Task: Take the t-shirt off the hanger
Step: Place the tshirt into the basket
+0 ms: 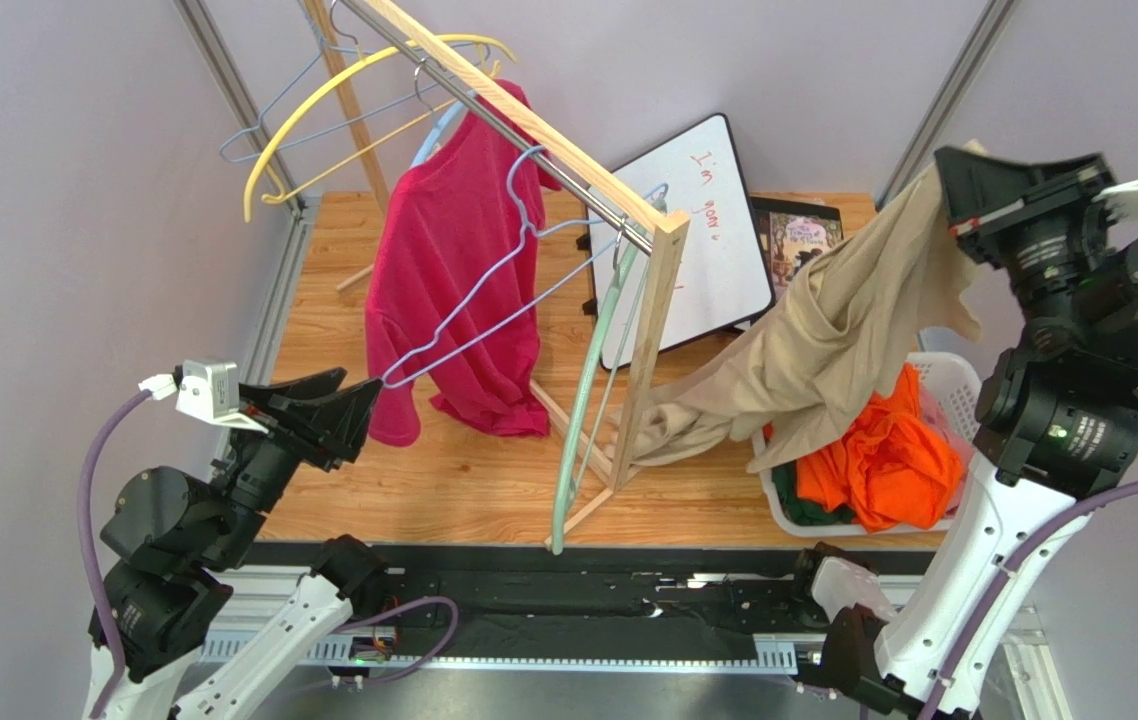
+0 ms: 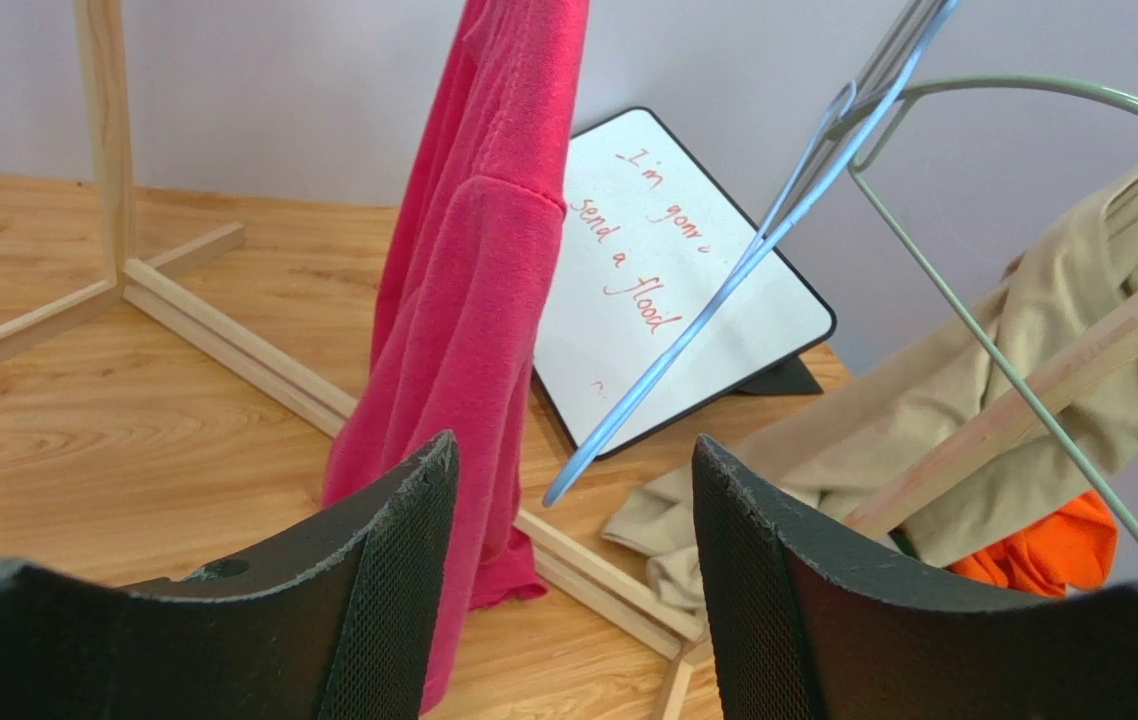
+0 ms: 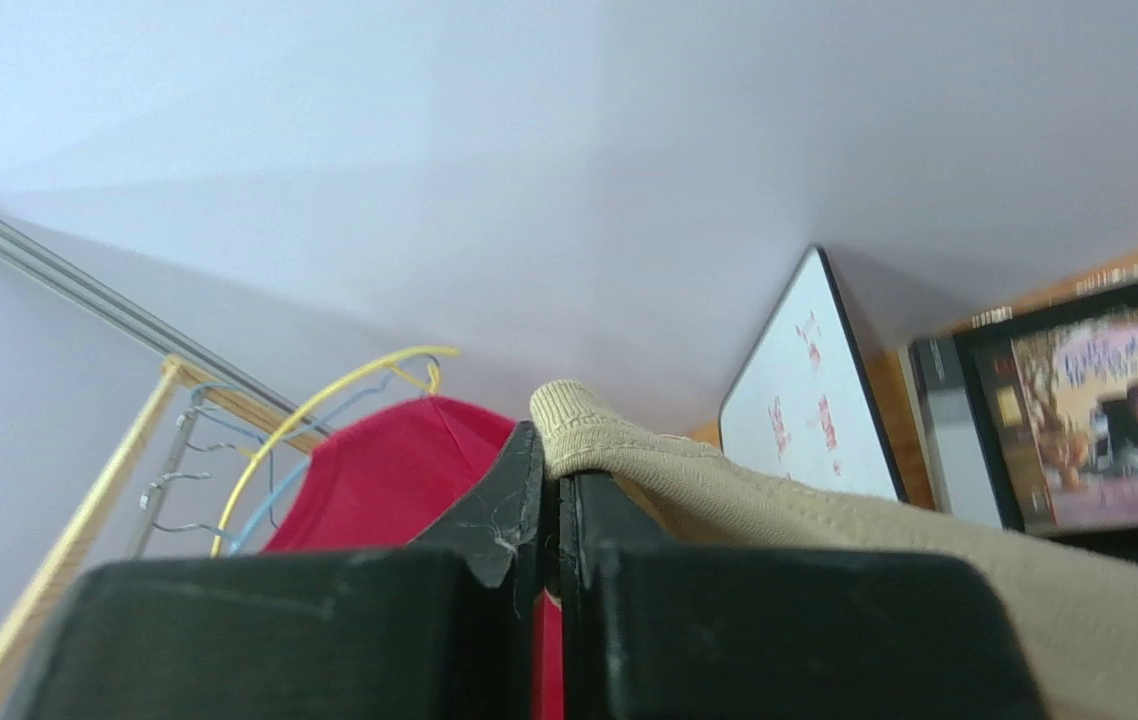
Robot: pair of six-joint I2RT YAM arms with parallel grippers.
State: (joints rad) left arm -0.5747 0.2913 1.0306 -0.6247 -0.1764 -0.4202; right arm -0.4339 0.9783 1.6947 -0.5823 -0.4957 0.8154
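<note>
A beige t-shirt (image 1: 831,345) hangs from my right gripper (image 1: 939,173), which is shut on its ribbed edge (image 3: 590,428) high at the right. The cloth trails down left to the rack's foot beside a pale green hanger (image 1: 590,390); whether it still touches that hanger I cannot tell. My left gripper (image 1: 368,398) is open, and the lower tip of a bare blue hanger (image 2: 741,270) sits between its fingers (image 2: 410,510) without being gripped. A red t-shirt (image 1: 455,255) hangs on the wooden rack (image 1: 530,120) just behind that hanger.
A white basket (image 1: 958,390) with orange clothing (image 1: 883,458) stands at the right under the beige shirt. A whiteboard (image 1: 703,225) and a picture frame (image 1: 798,233) lean at the back. A yellow hanger (image 1: 320,105) and others hang at the rack's far end.
</note>
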